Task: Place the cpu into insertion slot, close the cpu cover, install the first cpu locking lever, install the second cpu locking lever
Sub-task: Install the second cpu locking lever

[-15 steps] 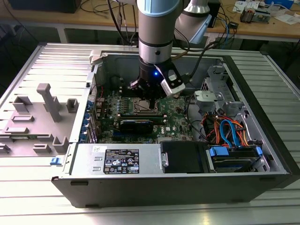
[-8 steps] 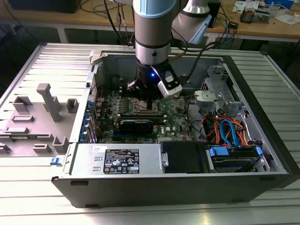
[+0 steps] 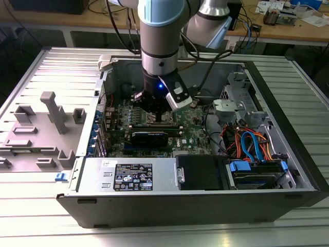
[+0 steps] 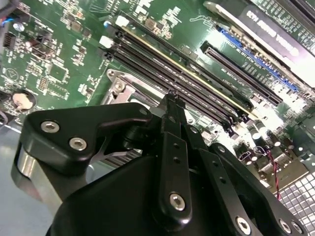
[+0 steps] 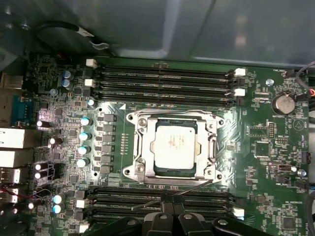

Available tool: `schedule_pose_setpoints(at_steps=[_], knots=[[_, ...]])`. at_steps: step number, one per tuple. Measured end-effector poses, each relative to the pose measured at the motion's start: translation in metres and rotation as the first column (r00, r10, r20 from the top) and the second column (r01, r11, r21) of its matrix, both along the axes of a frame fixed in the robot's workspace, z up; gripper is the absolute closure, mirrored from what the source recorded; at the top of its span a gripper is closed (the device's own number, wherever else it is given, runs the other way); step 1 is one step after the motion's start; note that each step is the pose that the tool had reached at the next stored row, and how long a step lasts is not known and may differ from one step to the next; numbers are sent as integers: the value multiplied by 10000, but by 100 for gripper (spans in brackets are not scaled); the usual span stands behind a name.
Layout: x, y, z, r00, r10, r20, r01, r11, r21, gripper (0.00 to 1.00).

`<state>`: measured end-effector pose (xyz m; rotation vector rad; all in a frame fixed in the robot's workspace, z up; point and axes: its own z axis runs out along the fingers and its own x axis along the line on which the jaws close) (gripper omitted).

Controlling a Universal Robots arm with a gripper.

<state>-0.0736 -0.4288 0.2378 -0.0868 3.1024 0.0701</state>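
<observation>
In the first wrist view the cpu (image 5: 173, 146), a dull silver square, lies flat in the insertion slot (image 5: 216, 173). The cpu cover (image 5: 141, 147), a silver frame, lies flat around it. A thin wire locking lever (image 5: 194, 187) runs slanted along the socket edge nearest my gripper (image 5: 172, 200). The black fingers are together, their tips right at that lever; I cannot tell whether they touch it. In the second wrist view the gripper (image 4: 171, 98) tip hovers beside the middle of the socket's edge. In the exterior view the gripper (image 3: 157, 109) reaches down into the case over the socket.
Memory slots (image 5: 162, 81) flank the socket on two sides. A long black card with a heatsink (image 3: 149, 138) lies in front of it, then the power supply (image 3: 133, 175). Coloured cables (image 3: 252, 141) fill the case's right. Grey fixtures (image 3: 51, 110) stand outside on the exterior view's left.
</observation>
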Motion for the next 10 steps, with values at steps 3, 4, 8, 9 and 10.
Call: schedule_pose_setpoints(at_steps=[3,4,8,9,10], knots=[[-23,0,-16,10000,1,0,-1,10000,23,89],[-24,0,-17,10000,1,1,-1,10000,27,89],[-24,0,-17,10000,0,0,0,10000,31,89],[-24,0,-17,10000,1,1,-1,10000,31,89],[-24,0,-17,10000,0,1,0,10000,31,89]])
